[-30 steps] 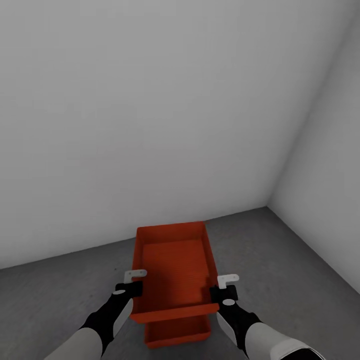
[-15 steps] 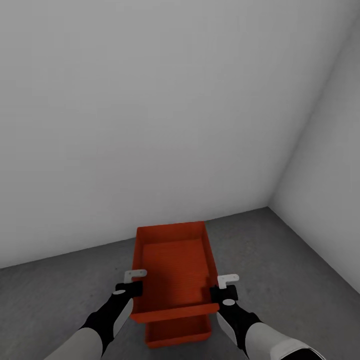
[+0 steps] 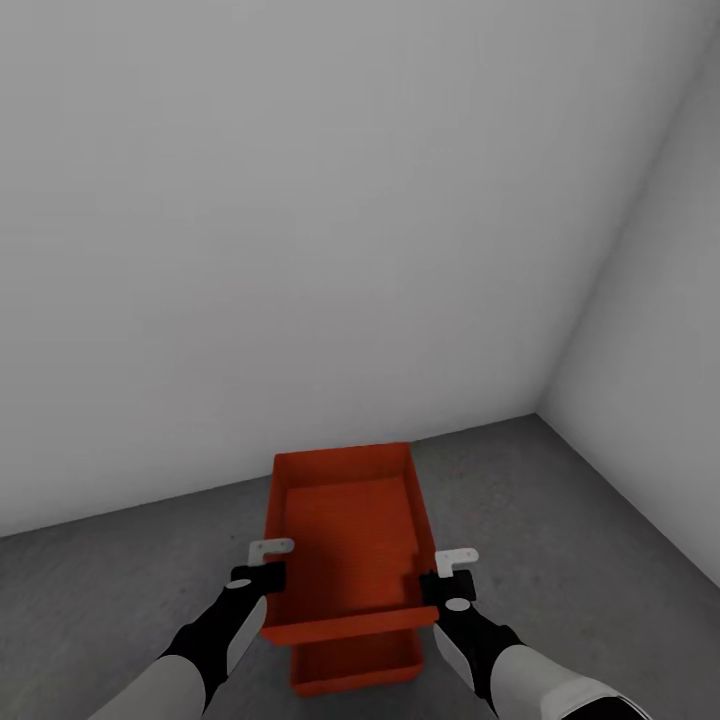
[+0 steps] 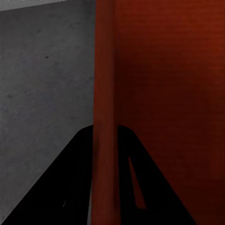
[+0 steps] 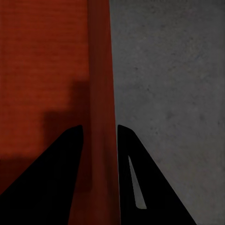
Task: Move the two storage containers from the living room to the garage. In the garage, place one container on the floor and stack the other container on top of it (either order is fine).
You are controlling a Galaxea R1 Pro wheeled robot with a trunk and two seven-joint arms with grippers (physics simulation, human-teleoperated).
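Observation:
In the head view an orange-red storage container (image 3: 345, 530) is held by its two long walls over the grey concrete floor (image 3: 560, 520) of the garage. My left gripper (image 3: 266, 580) is shut on its left wall and my right gripper (image 3: 436, 586) on its right wall. Beneath its near edge the end of a second storage container (image 3: 355, 665) shows, lower down; whether the two touch I cannot tell. In the left wrist view the rim (image 4: 104, 84) runs between the black fingers (image 4: 70, 178). The right wrist view shows the other rim (image 5: 99, 70) between its fingers (image 5: 56, 168).
A plain white-grey wall (image 3: 300, 230) stands just beyond the containers. A second wall (image 3: 660, 330) meets it in a corner at the right. Bare concrete lies to either side of the containers.

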